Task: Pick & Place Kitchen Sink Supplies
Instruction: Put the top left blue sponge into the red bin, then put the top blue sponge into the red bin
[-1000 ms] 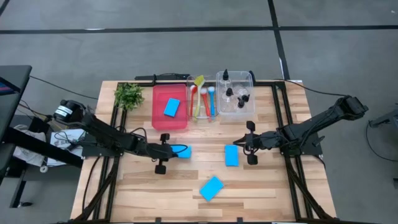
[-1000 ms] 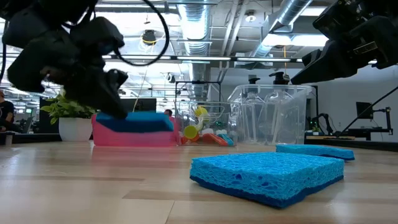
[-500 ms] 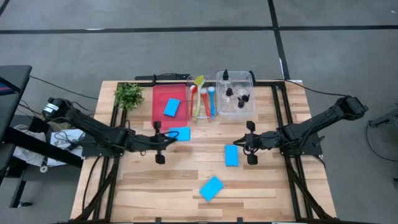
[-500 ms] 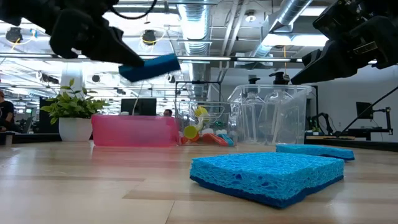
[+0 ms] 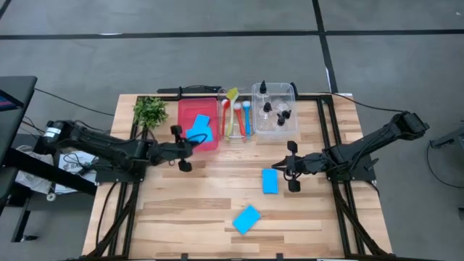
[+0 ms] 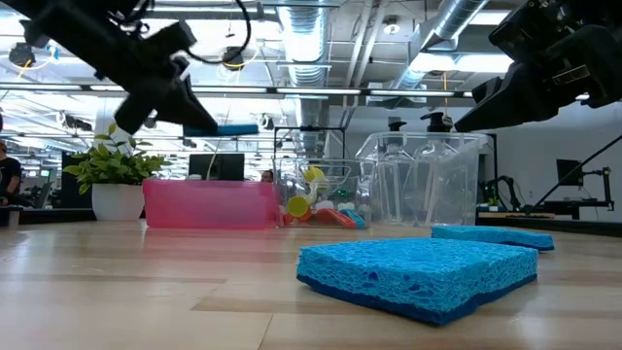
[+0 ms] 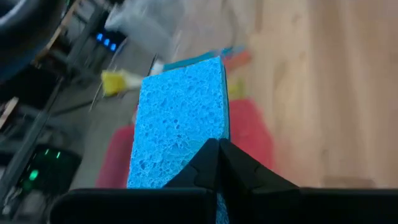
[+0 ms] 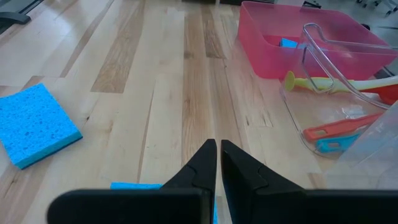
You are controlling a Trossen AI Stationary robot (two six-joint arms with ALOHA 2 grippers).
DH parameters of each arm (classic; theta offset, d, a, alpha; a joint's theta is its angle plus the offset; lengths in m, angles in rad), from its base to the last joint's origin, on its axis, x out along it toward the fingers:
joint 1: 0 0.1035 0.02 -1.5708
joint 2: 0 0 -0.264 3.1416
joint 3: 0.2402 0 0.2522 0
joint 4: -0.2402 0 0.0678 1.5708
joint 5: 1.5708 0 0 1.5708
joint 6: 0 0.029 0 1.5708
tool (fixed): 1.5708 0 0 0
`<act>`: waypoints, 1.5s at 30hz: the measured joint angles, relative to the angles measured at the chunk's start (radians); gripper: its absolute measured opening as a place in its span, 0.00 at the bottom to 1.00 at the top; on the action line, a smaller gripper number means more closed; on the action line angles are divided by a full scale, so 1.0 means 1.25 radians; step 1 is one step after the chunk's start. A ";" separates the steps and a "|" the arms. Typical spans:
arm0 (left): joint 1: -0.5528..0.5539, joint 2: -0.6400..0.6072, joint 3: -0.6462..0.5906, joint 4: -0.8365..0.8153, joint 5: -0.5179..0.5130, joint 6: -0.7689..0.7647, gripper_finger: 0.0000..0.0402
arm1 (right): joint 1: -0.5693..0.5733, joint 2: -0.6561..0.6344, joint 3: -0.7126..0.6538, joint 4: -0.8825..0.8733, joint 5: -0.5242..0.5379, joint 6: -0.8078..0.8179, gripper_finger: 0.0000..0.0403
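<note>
Jaws of my left gripper [image 5: 190, 141] are clamping a blue sponge [image 5: 197, 135], hanging above the red tray [image 5: 206, 109]. My right gripper [image 5: 290, 166] is waiting closed beside another sponge [image 5: 270, 181] on the desk [image 5: 217, 210].

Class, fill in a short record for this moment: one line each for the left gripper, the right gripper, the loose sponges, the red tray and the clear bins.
left gripper: shut on a flat blue rectangular sponge, held above the red plastic tray
right gripper: shut, empty, beside the middle sponge
loose sponges: two on the wooden table, one nearer its front edge
red tray: holds one sponge
clear bins: brushes in one, black-capped bottles in the other
</note>
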 joint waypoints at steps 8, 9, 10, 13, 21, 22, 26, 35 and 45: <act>0.140 0.001 0.000 -0.002 0.126 0.000 0.02 | 0.000 0.000 0.000 0.000 0.000 0.000 0.04; 0.155 0.001 0.000 -0.002 0.131 0.000 0.02 | 0.000 0.000 0.000 0.000 0.000 0.000 0.04; 0.169 0.001 0.000 -0.002 0.134 0.000 0.03 | 0.000 0.000 0.000 0.000 0.000 0.000 0.04; 0.212 0.001 0.000 -0.002 0.149 0.000 0.05 | 0.000 0.000 0.000 0.000 0.000 0.000 0.04; 0.277 0.002 0.000 -0.002 0.219 0.040 0.10 | 0.000 0.000 0.000 0.000 0.000 0.000 0.04; 0.278 0.002 0.000 -0.002 0.219 0.041 0.12 | 0.000 0.000 0.000 0.000 0.000 0.000 0.04; 0.278 0.002 0.000 -0.002 0.218 0.042 0.20 | 0.000 0.000 0.000 0.000 0.000 0.000 0.04; 0.268 0.002 0.000 -0.007 0.275 0.019 0.35 | 0.000 0.000 0.000 0.000 0.000 0.000 0.04; 0.143 0.015 0.000 0.040 0.474 -0.045 0.33 | 0.000 0.000 0.000 0.000 0.000 -0.001 0.04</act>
